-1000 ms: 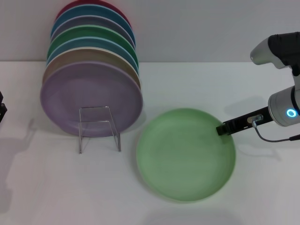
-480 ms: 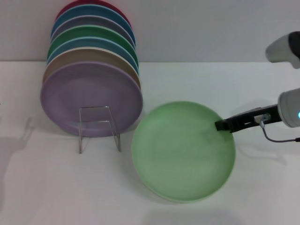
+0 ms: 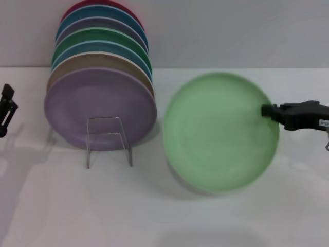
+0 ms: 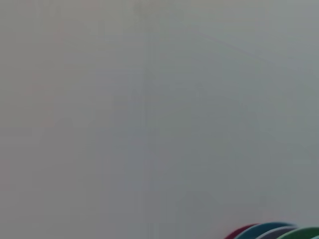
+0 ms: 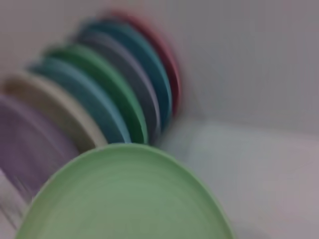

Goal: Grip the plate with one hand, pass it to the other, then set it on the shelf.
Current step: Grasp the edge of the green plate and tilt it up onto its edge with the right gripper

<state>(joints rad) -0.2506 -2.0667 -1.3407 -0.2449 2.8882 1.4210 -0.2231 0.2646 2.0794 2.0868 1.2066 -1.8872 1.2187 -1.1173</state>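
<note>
A: Far left of the working gripper?
B: The left gripper (image 3: pixel 7 110) sits at the frame edge; I cannot tell its finger state.

A: Between the grippers?
B: The shelf (image 3: pixel 108 140) stands on the white counter (image 3: pixel 77 206) with seven stacked plates (image 3: pixel 100 82) leaning upright, a lilac plate (image 3: pixel 97 105) foremost, behind its wire bracket.

A: And the plate?
B: One mint plate (image 3: pixel 221 131), lifted off the counter, tilted, near the stack. The right gripper (image 3: pixel 275 113) is clamped on its rim.
</note>
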